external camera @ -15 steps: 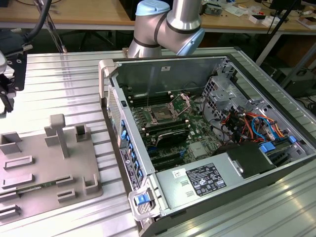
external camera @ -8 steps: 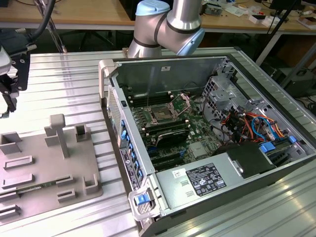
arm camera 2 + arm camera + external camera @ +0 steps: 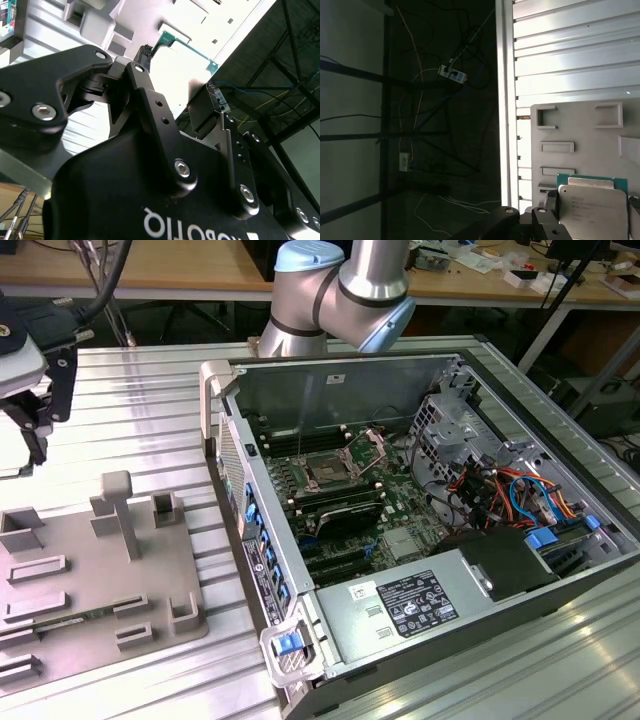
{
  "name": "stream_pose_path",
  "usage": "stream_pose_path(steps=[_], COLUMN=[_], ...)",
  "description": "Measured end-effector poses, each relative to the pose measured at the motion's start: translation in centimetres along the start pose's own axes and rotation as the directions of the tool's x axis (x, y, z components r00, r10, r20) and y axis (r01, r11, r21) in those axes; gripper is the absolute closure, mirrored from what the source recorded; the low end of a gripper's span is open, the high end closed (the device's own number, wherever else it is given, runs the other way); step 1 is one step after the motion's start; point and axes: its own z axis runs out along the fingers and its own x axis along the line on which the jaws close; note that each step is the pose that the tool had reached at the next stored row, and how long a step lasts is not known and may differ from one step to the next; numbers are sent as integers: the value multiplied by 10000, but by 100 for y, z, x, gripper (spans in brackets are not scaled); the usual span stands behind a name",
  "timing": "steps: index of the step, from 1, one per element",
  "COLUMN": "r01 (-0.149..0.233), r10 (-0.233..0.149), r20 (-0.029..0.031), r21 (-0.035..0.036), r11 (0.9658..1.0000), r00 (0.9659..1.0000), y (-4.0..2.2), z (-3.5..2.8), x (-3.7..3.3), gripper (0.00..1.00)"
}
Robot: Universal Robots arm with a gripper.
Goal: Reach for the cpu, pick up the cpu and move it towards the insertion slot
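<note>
The cpu [image 3: 592, 210], a flat square chip with a silvery top and a thin green rim, shows close up in the first wrist view, with a black finger [image 3: 549, 202] against its edge. In the second wrist view its green rim [image 3: 187, 46] runs between the black fingertips of my gripper [image 3: 182, 70], which is shut on it. In the exterior view my gripper [image 3: 30, 435] hangs at the far left, above the ribbed table. The insertion slot [image 3: 328, 472] lies on the motherboard inside the open computer case, its metal bracket [image 3: 372, 445] hinged up.
A grey fixture plate [image 3: 90, 580] with raised holders lies on the table below and to the exterior view's right of the gripper. The case's near wall [image 3: 250, 530] stands between the plate and the motherboard. Drive cages and cables [image 3: 500, 490] fill the case's right side.
</note>
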Motion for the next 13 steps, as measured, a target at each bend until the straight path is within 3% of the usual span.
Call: stream_pose_path(steps=[13], r01=[-1], r10=[1], r20=[0], r21=[0], r11=[10000], r00=[10000], y=[1], z=[-5], x=[-135], gripper=[45])
